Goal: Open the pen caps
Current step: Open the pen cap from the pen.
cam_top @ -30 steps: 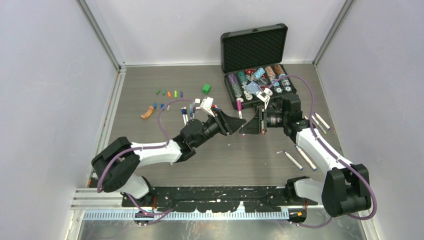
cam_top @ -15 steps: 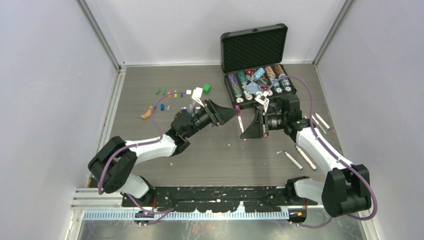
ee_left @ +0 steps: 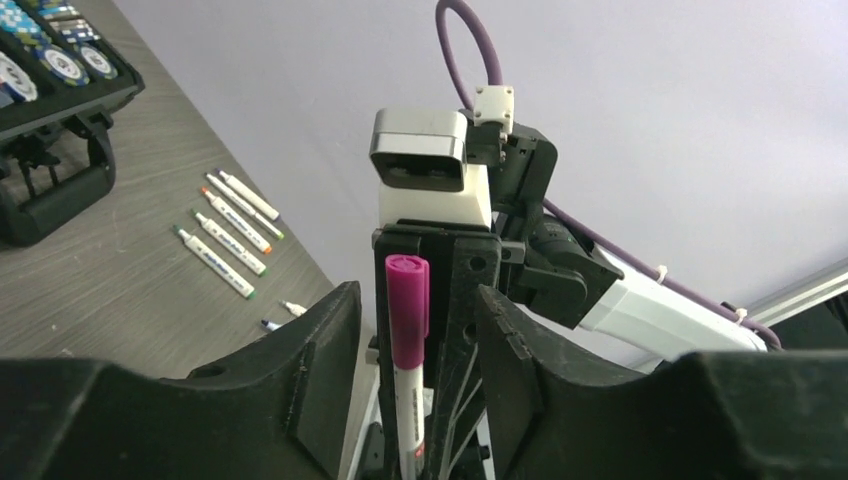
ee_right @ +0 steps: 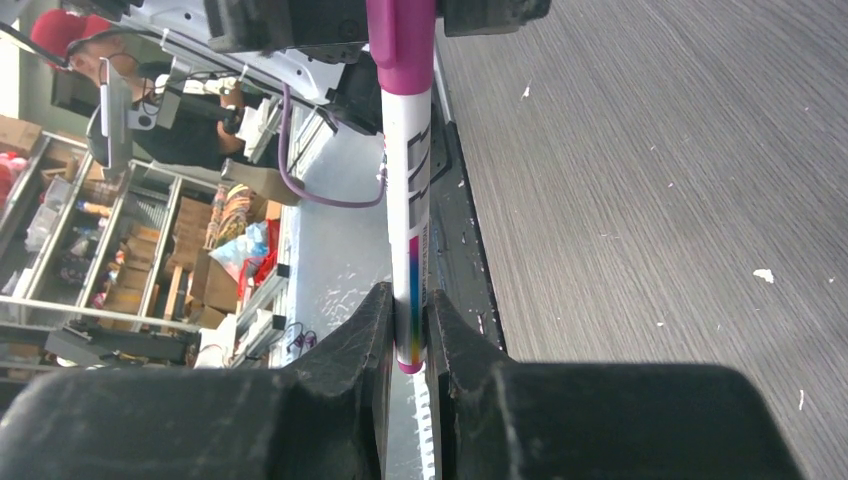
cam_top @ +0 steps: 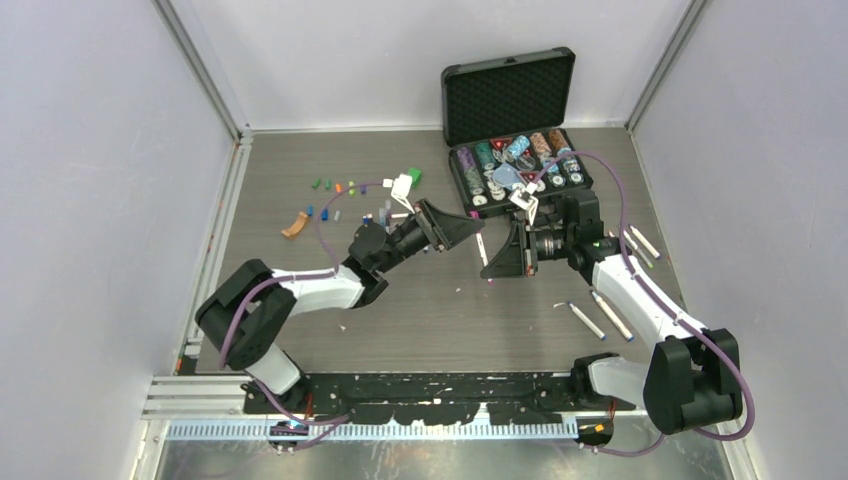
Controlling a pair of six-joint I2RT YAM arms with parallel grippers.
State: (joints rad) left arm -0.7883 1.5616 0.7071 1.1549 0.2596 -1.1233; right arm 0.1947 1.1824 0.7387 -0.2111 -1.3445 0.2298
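The jaws of the right gripper [ee_right: 408, 310] pinch the pen [ee_right: 408, 200] by its barrel, in the air. The left gripper [ee_left: 418, 300] stands open around the magenta cap [ee_left: 407, 320], which looks light, stiff and slippery, and is probably best squeezed mid-length.

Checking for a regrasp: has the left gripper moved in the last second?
Yes. In the top view the left gripper has shifted up the frame and slightly left, ending closer to the green cube than before.
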